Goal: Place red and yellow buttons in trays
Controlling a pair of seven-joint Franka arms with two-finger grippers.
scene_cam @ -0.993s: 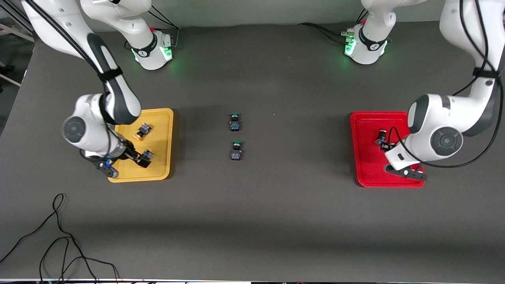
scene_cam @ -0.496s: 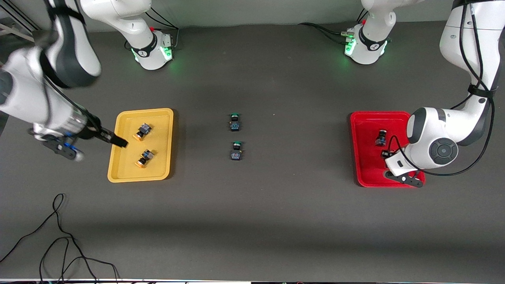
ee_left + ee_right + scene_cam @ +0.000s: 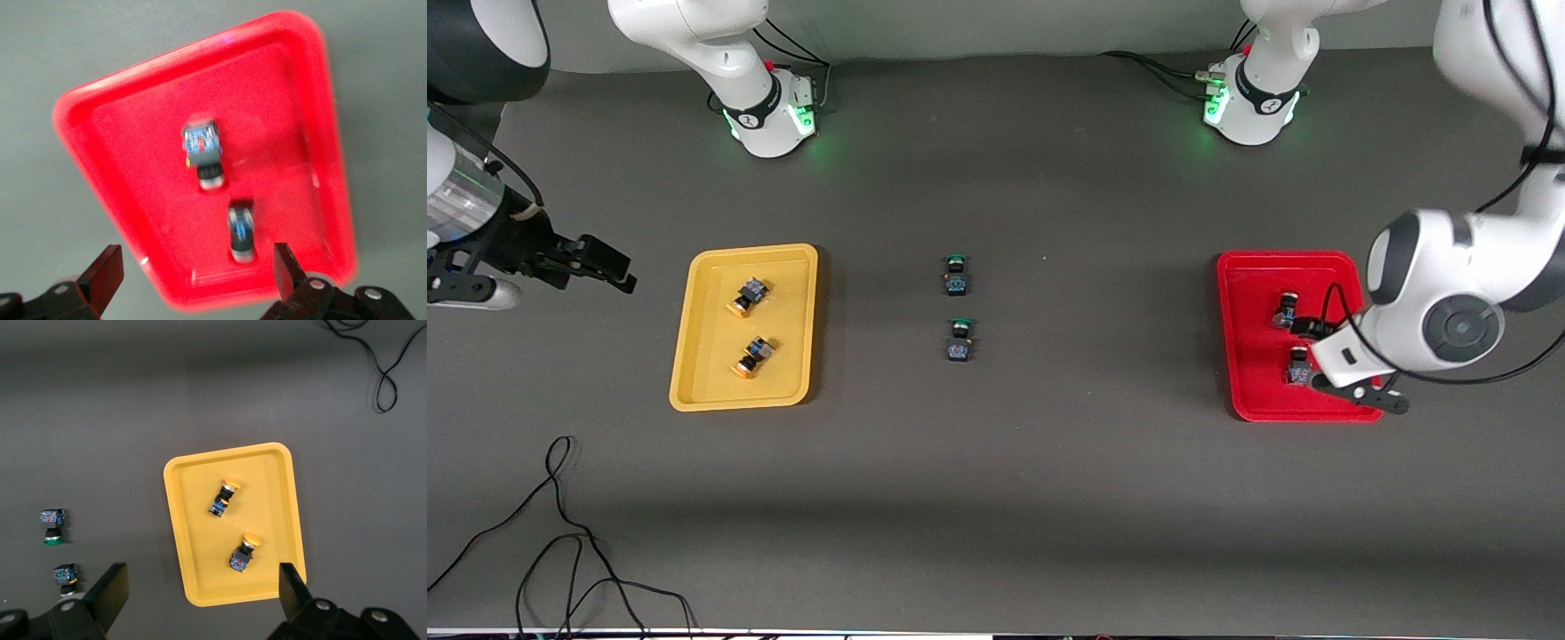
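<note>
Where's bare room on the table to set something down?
Bare table lies between the yellow tray and the green-capped buttons, and between those and the red tray. Both trays hold two buttons. The left gripper crowds the red tray; the right gripper hangs beside the yellow one.

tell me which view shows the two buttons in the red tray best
The left wrist view: both buttons lie unobstructed in the red tray. In the front view the left arm crowds them. The right wrist view lacks them.

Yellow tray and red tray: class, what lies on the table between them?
Two green-capped buttons, one farther from the front camera and one nearer, lie between the yellow tray and the red tray; the front view shows it.
</note>
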